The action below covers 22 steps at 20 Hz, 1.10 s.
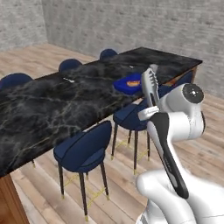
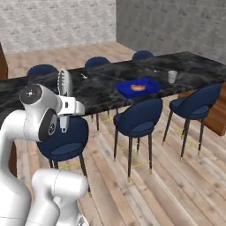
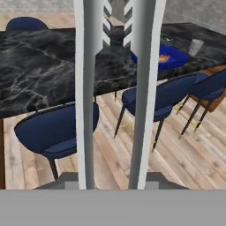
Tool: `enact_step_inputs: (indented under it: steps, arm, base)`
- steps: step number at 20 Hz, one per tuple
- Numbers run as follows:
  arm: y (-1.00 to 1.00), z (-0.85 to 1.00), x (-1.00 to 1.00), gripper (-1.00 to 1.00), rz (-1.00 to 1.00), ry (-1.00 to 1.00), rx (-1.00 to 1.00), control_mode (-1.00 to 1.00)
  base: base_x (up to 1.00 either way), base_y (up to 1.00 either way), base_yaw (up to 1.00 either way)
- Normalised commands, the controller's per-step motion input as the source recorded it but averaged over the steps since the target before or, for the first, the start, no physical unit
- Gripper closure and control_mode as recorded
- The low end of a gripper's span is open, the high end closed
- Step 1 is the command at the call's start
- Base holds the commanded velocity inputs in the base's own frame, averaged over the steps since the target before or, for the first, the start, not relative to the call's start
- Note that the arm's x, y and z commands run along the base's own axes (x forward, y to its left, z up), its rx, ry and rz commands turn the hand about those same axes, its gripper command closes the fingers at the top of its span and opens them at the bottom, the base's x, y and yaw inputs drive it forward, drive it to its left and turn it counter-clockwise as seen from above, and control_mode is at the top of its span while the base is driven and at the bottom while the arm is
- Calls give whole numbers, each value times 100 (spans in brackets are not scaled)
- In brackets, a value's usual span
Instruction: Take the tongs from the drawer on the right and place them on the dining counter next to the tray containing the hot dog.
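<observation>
— Tongs [image 3: 115, 88] first, right up against the hand camera: two long pale arms are running straight up the hand view, toothed tips at twelve o'clock. Are you seeing them held?

— Yes. From where I'm standing the gripper [image 1: 151, 109] is clenching their lower end, jaws pressing the two arms between them, and the tongs are standing nearly upright above the white arm, tips up. The right base view is showing the same thing, tongs [image 2: 65, 86] poking up beside the wrist.

— And beyond them?

— Dark blue chairs [image 3: 57, 130] are sitting tucked along the near side of the dining counter [image 3: 48, 66], at about eight and three o'clock in the hand view. Past those, the black marble top is stretching across.

— Where's the target?

— The blue tray [image 2: 137, 87] is lying on the counter at roughly one o'clock in the hand view, with the orange-red hot dog [image 2: 138, 87] resting on it. A pale cup [image 2: 172, 76] is standing farther along, near two o'clock, close beside the tray.

— So what's the move turning on?

— I'd judge the hand needs to carry forward and a little right over the chairs, then tip the tongs' long axis from upright to flat, so they're landing on bare marble just beside the tray, not on it.
</observation>
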Motion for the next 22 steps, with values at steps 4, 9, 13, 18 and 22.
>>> enact_step_inputs:
  steps: [4, 9, 13, 18, 22]
  arm:
    - [0, 0, 0, 100, 0, 0, 0, 100]
    - [0, 0, 0, 100, 0, 0, 0, 100]
    - [0, 0, 0, 100, 0, 0, 0, 100]
    - [0, 0, 0, 100, 0, 0, 0, 100]
    - [0, 0, 0, 100, 0, 0, 0, 100]
  base:
    - [19, -79, 40]
    - [5, -82, 31]
    - [19, -67, 33]
    - [37, -53, 38]
    - [27, -60, 34]
